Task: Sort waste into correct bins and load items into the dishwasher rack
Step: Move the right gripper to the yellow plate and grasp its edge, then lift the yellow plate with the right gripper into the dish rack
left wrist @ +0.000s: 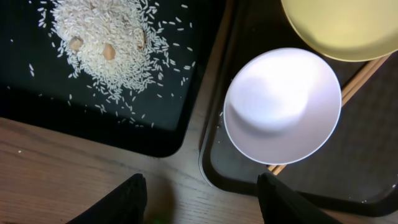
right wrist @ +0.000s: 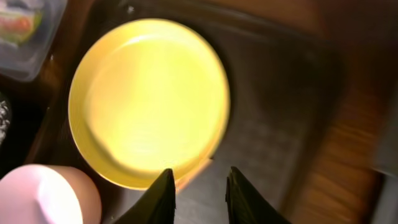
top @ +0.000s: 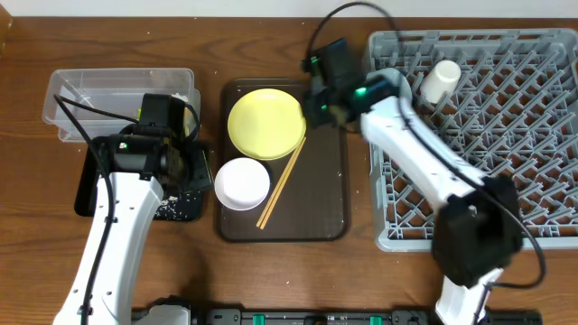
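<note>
On the brown serving tray (top: 325, 194) lie the yellow plate (top: 265, 123), the white bowl (top: 242, 183) and the wooden chopsticks (top: 282, 183). My right gripper (right wrist: 199, 196) hovers over the plate's (right wrist: 149, 102) right edge, jaws a little apart with nothing gripped; a blurred chopstick tip (right wrist: 194, 174) shows beside the left finger. My left gripper (left wrist: 202, 199) is open and empty above bare table, between the black tray (left wrist: 37, 106) holding rice crumbs (left wrist: 109, 43) and the white bowl (left wrist: 283, 106). A pale cup (top: 442, 81) stands in the grey rack (top: 488, 181).
The clear tub (top: 117, 90) sits at the back left with a green-and-orange wrapper (right wrist: 22, 22) inside. A light blue bowl's rim (top: 402, 79) shows in the rack's corner behind my right arm. The rack fills the right side.
</note>
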Robot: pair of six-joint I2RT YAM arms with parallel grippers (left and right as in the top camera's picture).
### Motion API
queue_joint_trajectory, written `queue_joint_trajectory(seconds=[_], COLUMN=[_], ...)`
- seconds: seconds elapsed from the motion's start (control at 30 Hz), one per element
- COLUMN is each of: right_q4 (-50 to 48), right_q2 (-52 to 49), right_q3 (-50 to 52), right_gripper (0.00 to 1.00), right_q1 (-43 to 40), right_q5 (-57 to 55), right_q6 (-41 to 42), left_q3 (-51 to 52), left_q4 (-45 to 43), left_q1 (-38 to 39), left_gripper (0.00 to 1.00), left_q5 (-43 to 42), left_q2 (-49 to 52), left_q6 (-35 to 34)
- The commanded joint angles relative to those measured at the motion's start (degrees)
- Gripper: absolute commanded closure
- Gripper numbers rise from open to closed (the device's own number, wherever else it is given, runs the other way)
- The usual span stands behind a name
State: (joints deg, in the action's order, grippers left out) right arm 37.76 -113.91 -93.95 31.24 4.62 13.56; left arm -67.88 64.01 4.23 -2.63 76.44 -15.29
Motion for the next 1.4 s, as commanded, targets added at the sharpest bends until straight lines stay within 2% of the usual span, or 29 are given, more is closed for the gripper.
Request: queue_joint_trajectory(seconds=[0.0, 0.17, 0.43, 0.6, 0.67, 0.73, 0.77, 1.07, 1.37], right_q4=[-1.1, -3.7, -5.8, -8.3, -8.4, -8.2, -8.2, -9.4, -8.0], right_q2=[-3.7, -8.2, -12.9, -14.3, -14.7, -15.0, -15.0, -13.1, 1.7], right_q3=[0.0, 0.0, 0.0, 0.0, 0.0, 0.0, 0.0, -1.4, -3.5], right_gripper=[0.73, 0.71, 0.78, 0.77, 0.82, 0.96, 0.99, 0.99, 0.99], right_q1=[1.2, 1.5, 1.5, 1.5, 1.5, 1.5, 1.5, 0.2, -2.9], right_q5=[-5.8, -8.2, -8.2, -6.1, -5.8, -5.9, -5.9, -7.1, -9.5], right_q6=[5.7, 8.9, 11.3, 12.5, 13.5, 14.5, 15.2, 16.8, 3.9], left_q3=[-0.6, -0.6, -0.6, -0.6, -0.6, -0.6, -0.6, -0.6, -0.6], left_q4=[0.2, 0.2, 0.2, 0.2, 0.2, 0.2, 0.2, 0.4, 0.4], left_q1=[-0.2, -0.2, -0.2, -0.2, -0.2, -0.2, -0.2, -0.2, -0.2], left_gripper=[0.4, 0.4, 0.4, 0.4, 0.4, 0.4, 0.4, 0.39, 0.39], left_q5=[0.1, 0.1, 0.1, 0.1, 0.1, 0.1, 0.1, 0.1, 0.1], left_q2=[0.1, 0.1, 0.1, 0.1, 0.1, 0.1, 0.1, 0.1, 0.1], left_q6=[-0.9, -0.9, -0.9, -0.9, -0.9, -0.9, -0.9, -0.9, -0.9])
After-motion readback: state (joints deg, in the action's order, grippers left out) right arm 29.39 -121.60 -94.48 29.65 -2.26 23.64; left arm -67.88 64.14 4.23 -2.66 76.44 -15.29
